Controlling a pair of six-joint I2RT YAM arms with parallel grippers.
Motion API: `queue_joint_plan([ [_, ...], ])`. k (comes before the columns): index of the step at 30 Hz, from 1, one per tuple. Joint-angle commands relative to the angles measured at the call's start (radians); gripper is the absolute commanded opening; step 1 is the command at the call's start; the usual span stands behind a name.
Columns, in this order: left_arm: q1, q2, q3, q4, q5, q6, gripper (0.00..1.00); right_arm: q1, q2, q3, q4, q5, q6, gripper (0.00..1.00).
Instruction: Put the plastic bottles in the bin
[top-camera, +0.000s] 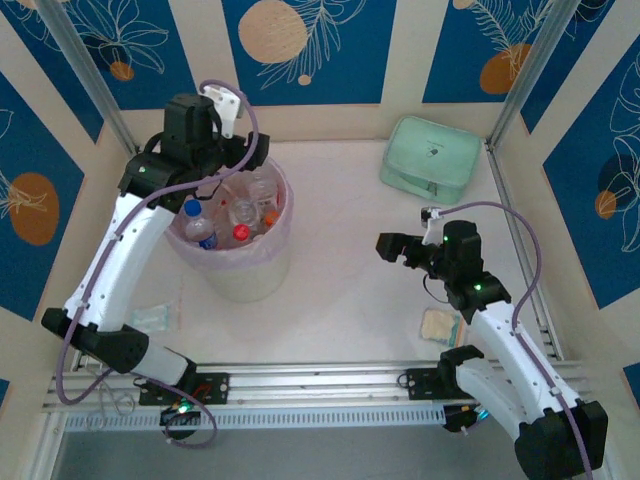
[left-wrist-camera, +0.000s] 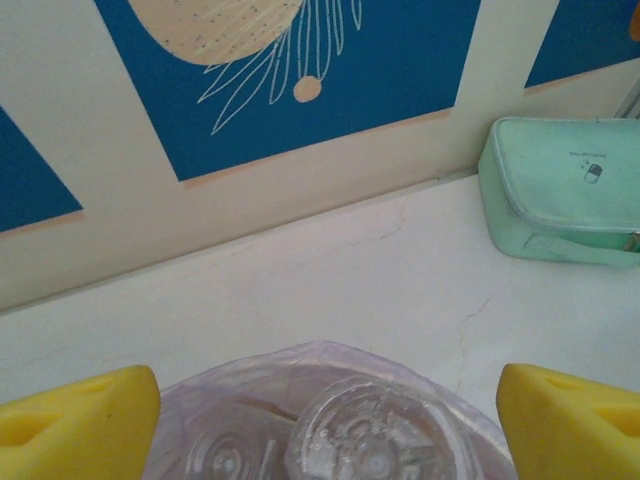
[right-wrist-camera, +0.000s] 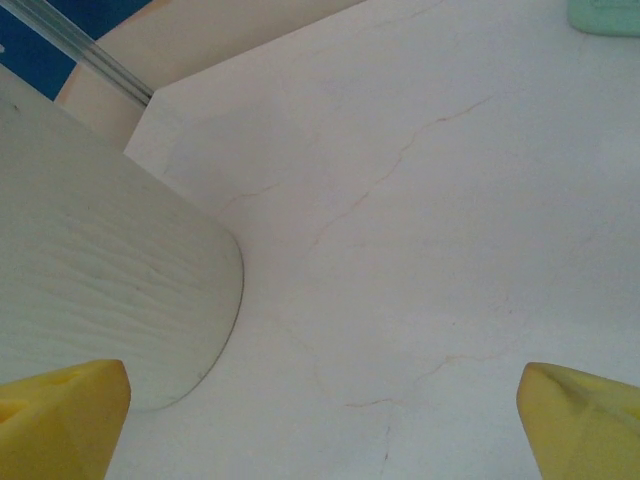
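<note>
L gripper (left-wrist-camera: 325, 405) hangs right over the bin (top-camera: 250, 272), jaws spread wide w/ nothing between them. Plastic bottles (top-camera: 238, 212) lie piled inside, one clear one directly below the fingers. Looks like the drop step, prob. the last, since every bottle I can make out is already in. Next: lift L arm straight up, clear of rim & liner. R gripper (top-camera: 390, 246) is also wide open & empty over the table (top-camera: 350, 290). Mint-green case (top-camera: 432, 155) & beige packet (top-camera: 440, 325) aren't bottles, so leave them.

left gripper (left-wrist-camera: 320, 425) spread wide, reaching far; right gripper (right-wrist-camera: 320, 420) spread wide
</note>
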Motion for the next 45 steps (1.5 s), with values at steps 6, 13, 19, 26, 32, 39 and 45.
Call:
queue_joint_plan([
  [6,0.084,-0.007,-0.069,-0.045,0.029,-0.032,0.75,0.006,0.053,0.037,0.018,-0.037,-0.016,0.99],
  [13,0.045,-0.038,-0.385,0.101,0.04,-0.102,0.59,0.033,0.08,0.04,0.026,-0.018,0.013,1.0],
  [19,0.051,-0.109,-0.566,0.183,0.03,-0.149,0.58,0.042,0.098,0.04,0.029,-0.02,0.005,1.0],
  [26,0.057,-0.122,-0.312,0.1,0.086,-0.107,0.75,0.046,0.119,0.086,0.026,-0.006,-0.03,0.99],
  [32,0.059,-0.168,-0.151,-0.006,-0.051,-0.025,0.87,0.046,0.12,0.115,0.004,0.008,-0.054,0.99],
  [39,0.114,-0.369,-0.35,-0.08,-0.212,-0.091,0.88,0.046,0.128,0.117,-0.007,0.01,-0.077,0.99],
  [45,0.128,-0.498,-0.573,-0.019,-0.157,-0.201,0.85,0.048,0.157,0.131,0.008,-0.011,-0.081,0.99],
])
